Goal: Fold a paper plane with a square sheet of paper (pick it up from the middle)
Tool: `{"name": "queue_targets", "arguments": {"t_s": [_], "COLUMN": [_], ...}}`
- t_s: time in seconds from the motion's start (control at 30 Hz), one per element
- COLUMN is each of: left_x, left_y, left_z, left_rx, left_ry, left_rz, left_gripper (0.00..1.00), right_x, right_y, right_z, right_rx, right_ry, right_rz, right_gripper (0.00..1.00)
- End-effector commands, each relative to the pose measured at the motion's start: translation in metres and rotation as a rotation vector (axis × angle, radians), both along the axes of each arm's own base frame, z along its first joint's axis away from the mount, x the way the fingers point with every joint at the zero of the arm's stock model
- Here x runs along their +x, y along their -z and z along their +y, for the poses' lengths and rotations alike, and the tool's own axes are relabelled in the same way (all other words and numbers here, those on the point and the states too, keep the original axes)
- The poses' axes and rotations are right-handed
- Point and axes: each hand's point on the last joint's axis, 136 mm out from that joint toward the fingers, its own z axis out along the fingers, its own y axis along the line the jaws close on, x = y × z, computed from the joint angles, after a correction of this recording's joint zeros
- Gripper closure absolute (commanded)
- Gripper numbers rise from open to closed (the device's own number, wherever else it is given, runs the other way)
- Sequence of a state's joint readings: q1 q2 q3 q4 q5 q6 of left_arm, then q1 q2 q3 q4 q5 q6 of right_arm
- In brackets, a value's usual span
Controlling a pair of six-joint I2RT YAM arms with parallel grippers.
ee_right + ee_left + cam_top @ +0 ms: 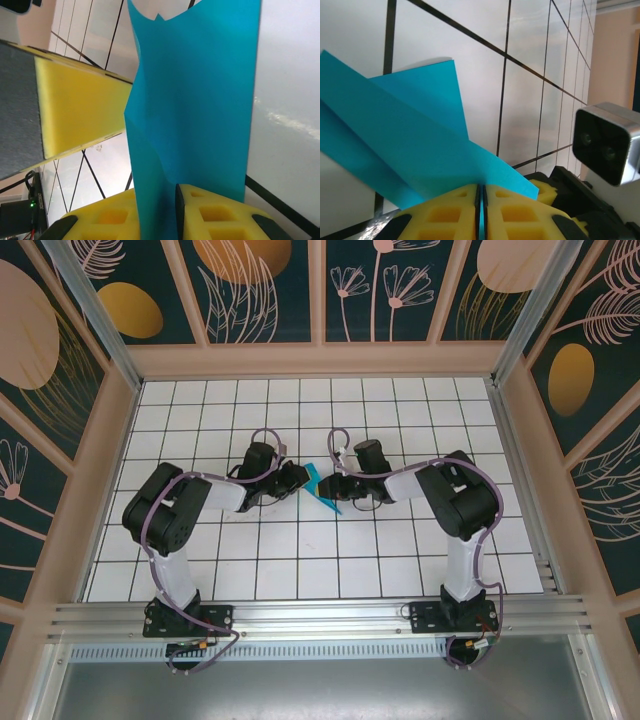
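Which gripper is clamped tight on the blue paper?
The left gripper: its yellow pads meet with only the paper edge-on between them. On the right gripper a dark gap shows between the pads, so its grip is unclear.

Lab robot cell: gridded tabletop (300,570), aluminium framing (320,615), floral-print walls (260,280).

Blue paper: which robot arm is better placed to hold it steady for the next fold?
Probably left. The left gripper pinches the paper with pads pressed together. The right gripper shows a dark gap beside the paper, so its hold looks looser.
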State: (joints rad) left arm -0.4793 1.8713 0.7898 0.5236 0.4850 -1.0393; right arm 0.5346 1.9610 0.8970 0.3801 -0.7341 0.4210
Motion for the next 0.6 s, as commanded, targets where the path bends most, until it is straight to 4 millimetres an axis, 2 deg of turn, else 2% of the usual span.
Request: {"name": "queue_targets", "arguments": {"t_s": [0.0,0.37,0.57], "left_x": [0.002,0.002,0.001], "left_y": [0.007,0.01,0.011], "left_z": [-0.002,-0.002,-0.003], "left_rx": [0.033,0.039,0.039], "left_ry": [0.009,0.012,0.013], "left_rz": [-0.002,0.011,0.013], "left_gripper": [0.86,0.86,0.86], "right_x": [0.016,0.02,0.016], "right_y": [-0.011,-0.023,-0.021], "right_z": [-0.003,-0.001,0.002], "right_rx": [-0.024,-0.025,-0.011], "right_ry": [0.034,0.048,0.031], "right_rz": [-0.059,-0.073,-0.054], "right_gripper": [0.76,0.72,0.78]}}
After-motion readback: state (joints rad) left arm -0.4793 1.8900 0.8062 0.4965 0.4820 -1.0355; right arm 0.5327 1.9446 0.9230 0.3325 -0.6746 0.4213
